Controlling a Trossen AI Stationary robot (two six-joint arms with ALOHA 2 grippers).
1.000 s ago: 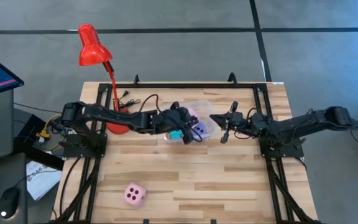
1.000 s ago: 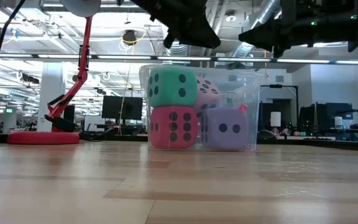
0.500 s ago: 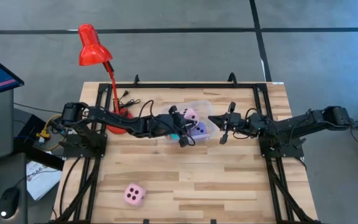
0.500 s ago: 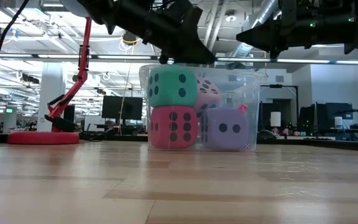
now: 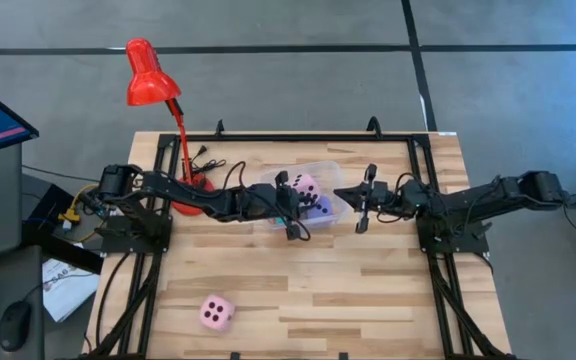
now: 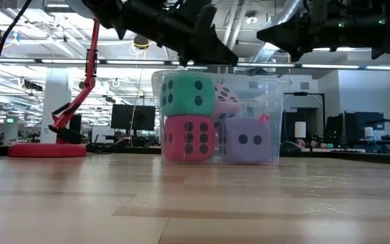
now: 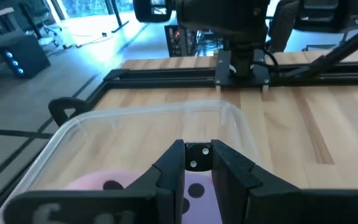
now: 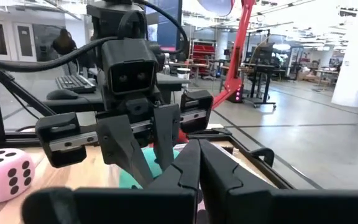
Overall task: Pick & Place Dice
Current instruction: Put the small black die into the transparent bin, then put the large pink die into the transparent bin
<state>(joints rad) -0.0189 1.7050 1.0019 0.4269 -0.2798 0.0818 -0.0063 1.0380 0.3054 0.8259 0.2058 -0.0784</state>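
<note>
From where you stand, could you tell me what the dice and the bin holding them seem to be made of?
The dice look like soft matte foam: rounded edges, no glare. The bin looks like clear glossy plastic, since the dice and the room show through its walls.

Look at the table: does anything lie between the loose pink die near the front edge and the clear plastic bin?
Nothing visible does. Bare wood separates the pink die from the clear plastic bin; the left gripper hangs above the bin.
</note>
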